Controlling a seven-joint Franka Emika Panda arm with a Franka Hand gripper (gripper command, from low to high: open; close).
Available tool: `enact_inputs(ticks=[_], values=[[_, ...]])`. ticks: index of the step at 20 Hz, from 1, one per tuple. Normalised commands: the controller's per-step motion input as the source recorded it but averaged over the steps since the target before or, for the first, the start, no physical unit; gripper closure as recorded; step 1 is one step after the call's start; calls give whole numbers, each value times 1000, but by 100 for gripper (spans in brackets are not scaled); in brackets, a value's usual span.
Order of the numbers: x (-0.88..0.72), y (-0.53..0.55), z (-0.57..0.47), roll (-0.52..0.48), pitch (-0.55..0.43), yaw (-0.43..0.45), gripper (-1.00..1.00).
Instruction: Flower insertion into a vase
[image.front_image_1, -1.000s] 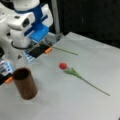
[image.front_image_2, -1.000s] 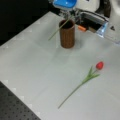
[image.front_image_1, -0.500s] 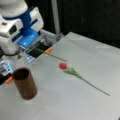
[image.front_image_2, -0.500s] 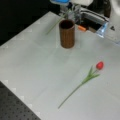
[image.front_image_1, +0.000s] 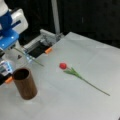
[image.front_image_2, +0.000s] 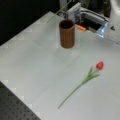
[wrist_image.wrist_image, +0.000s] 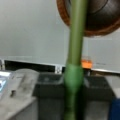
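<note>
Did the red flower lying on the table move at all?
No. The red flower lies at the same spot on the table, equally far from the vase at a front view's left, in all frames.

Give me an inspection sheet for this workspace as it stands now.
Surface: pale grey table, bare apart from the items below.
Job's things: brown vase upright, dark hollow with nothing seen in it; red tulip lying flat on the table, apart from the vase; a second green stem is carried by the arm, with the vase's rim behind it in the wrist view.
Clutter: orange piece at the table's far edge.
Hand: mostly out of frame at a front view's left; it has the stem.
Cables: nothing seen.
Surroundings: dark backdrop, grey upright post, metal frame behind the table.
</note>
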Motion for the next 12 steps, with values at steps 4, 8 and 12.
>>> enact_inputs(ticks=[4, 8, 12], values=[[-728, -294, -279, -94, -156, 91, 100], [-698, -249, -214, -103, -138, 91, 100], [-659, -156, -147, -106, -87, 90, 100]])
